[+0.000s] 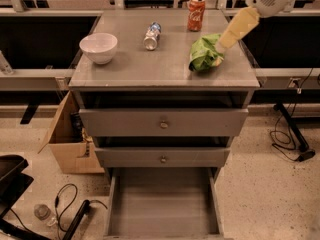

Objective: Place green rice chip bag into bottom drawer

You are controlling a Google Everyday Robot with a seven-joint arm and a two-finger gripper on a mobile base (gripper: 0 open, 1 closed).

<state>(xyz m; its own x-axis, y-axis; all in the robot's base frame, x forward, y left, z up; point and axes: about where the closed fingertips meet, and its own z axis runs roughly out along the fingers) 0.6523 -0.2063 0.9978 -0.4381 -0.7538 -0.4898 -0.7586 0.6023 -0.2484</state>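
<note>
The green rice chip bag [201, 58] lies crumpled on the right side of the grey cabinet top [150, 69]. My arm reaches in from the upper right. Its cream-coloured end with the gripper [219, 48] is at the bag's upper right edge, well above it. The bottom drawer [162, 206] is pulled open below, showing a plain grey inside with nothing in it. The two upper drawers [163, 122] with small round knobs stand slightly ajar.
On the cabinet top are a white bowl [98, 47] at the left, a small can [152, 35] lying in the middle, and a red soda can [196, 14] behind the bag. A cardboard box [70, 134] stands left of the cabinet. Cables [290, 134] lie on the floor.
</note>
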